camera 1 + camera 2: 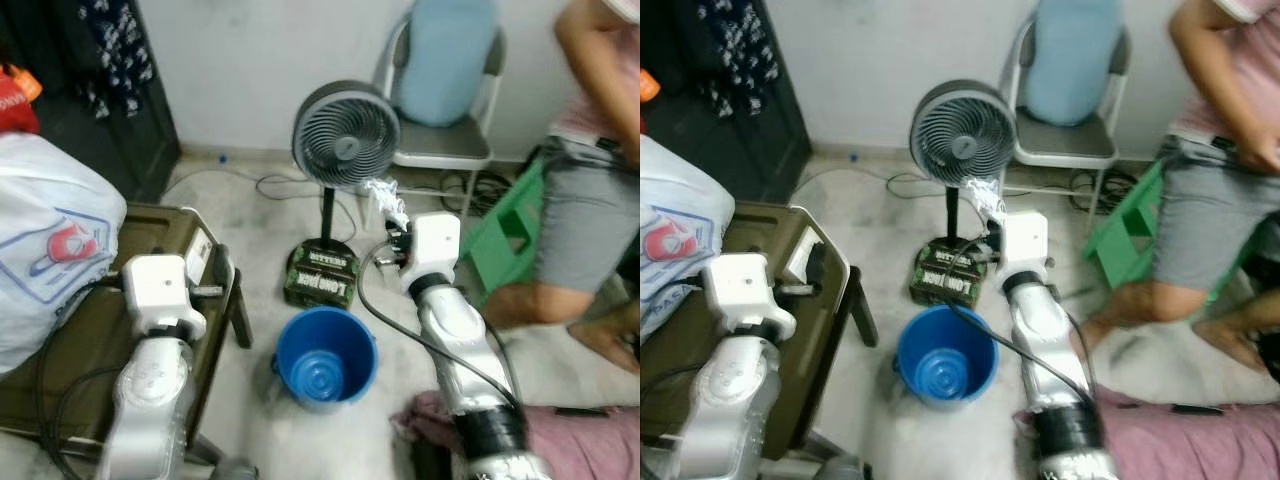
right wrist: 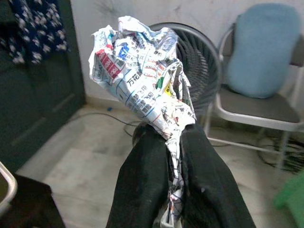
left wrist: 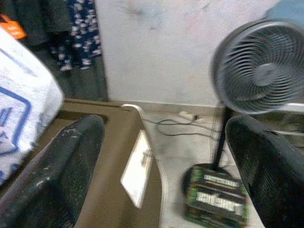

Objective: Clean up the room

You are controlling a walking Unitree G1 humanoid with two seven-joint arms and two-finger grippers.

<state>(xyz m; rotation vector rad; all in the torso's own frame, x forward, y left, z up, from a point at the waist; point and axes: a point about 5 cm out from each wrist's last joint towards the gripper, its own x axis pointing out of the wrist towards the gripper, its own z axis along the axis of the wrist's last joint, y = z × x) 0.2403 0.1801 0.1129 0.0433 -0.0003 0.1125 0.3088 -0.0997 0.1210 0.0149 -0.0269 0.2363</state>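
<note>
Past the tips of the right gripper point(image 2: 173, 142) stands the fan point(image 1: 346, 132) on its pole, w/ a chair point(image 1: 445, 90) and blue cushion off to one side beyond it and a person point(image 1: 590, 170) further out on that side; a green stool point(image 1: 510, 235) sits between chair and person. Below and nearer than the right jaws, on the floor, is the blue bucket point(image 1: 327, 358), open-topped, likely the drop spot for rubbish. The left gripper point(image 3: 161, 161) hangs over a brown table point(image 1: 170, 300) w/ a big white plastic bag point(image 1: 45, 240) beside it; its jaws stand wide apart, nothing between them. The right jaws are together, clamped on a crumpled newspaper wad point(image 2: 140, 71): the lower tail of the paper is pinched between the fingers point(image 2: 142, 190), the bulk balloons out above and ahead of the tips, well off the floor, in front of the fan head. Judging by looks, it's v. light, soft, crushable, not slippery, not fragile; the pinch on the twisted tail seems OK, but loose sheets could tear or slide out, so a hold nearer the dense middle of the wad would be safer.
</note>
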